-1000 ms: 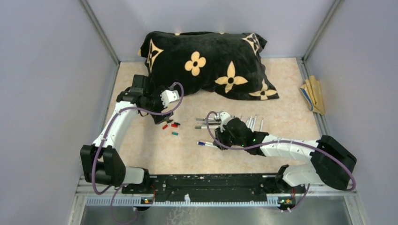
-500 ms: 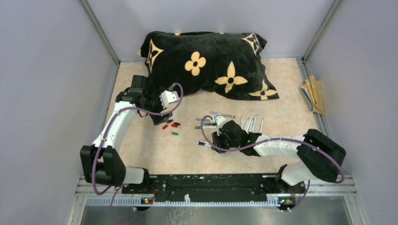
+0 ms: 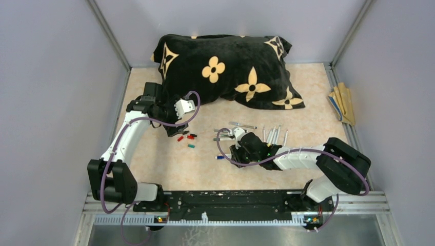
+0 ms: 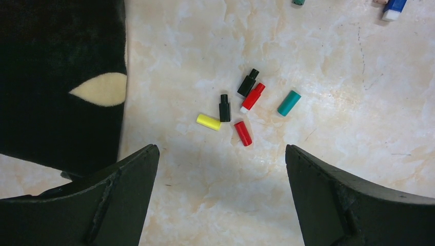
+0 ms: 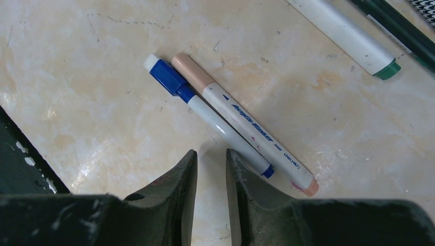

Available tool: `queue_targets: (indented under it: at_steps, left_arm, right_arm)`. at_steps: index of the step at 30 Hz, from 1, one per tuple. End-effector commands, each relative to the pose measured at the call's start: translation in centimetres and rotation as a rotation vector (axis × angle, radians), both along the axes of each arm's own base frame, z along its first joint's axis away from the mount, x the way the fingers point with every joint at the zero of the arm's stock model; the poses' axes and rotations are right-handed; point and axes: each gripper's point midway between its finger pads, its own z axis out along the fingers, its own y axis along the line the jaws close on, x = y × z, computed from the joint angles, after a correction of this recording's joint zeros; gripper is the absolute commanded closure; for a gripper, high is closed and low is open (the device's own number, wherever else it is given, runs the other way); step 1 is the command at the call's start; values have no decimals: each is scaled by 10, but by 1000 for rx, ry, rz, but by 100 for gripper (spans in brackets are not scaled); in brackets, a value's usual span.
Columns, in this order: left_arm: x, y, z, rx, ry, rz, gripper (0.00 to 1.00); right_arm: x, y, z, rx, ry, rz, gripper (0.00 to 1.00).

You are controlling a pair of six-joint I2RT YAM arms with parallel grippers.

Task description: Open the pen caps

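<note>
Several loose pen caps lie in a cluster: yellow [image 4: 209, 122], two black [image 4: 224, 107], two red [image 4: 243, 133] and teal [image 4: 289, 103]; they also show in the top view [image 3: 187, 138]. My left gripper [image 4: 220, 147] hangs wide open and empty just short of them [image 3: 172, 128]. A blue-capped pen [image 5: 205, 110] and a peach-capped pen [image 5: 246, 123] lie side by side, caps on. My right gripper [image 5: 211, 151] sits low beside the blue pen's tail, its jaws a narrow gap apart with only table between them [image 3: 233, 151]. More pens [image 3: 274, 134] lie behind it.
A black pillow with tan flowers [image 3: 225, 66] fills the back of the table and edges into the left wrist view [image 4: 56, 77]. A folded tan cloth lies at the right wall. A green-ended pen [image 5: 343, 36] lies beyond the two capped pens.
My right arm has lowered its gripper beside the blue-capped pen. The left arm and the caps have not moved.
</note>
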Motion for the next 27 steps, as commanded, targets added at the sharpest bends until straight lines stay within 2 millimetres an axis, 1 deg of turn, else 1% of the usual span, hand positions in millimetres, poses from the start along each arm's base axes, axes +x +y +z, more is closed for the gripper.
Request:
queue_targets:
  at_steps: [1, 5, 9, 11, 14, 18, 22, 27]
  left_arm:
    - [-5, 0, 2, -10, 1, -19, 1]
    - [-5, 0, 3, -10, -1, -21, 1]
    - [-6, 0, 1, -9, 9, -21, 1]
    - [-8, 0, 1, -6, 12, -20, 1]
    - [-9, 1, 1, -3, 7, -22, 1]
    - [-10, 0, 2, -6, 2, -24, 1]
    - [-12, 1, 0, -3, 12, -24, 1]
    - [-15, 2, -3, 0, 23, -29, 1]
  right_arm:
    - [-1, 14, 15, 37, -14, 48, 73]
    - [4, 20, 38, 65, -62, 73, 71]
    - [11, 29, 49, 58, -81, 96, 71]
    - [13, 33, 50, 58, -84, 101, 71]
    - [15, 35, 46, 52, -68, 96, 71]
    - [16, 33, 31, 35, -40, 90, 71]
    - [16, 30, 22, 29, -23, 85, 71]
    - [21, 24, 17, 18, -26, 63, 70]
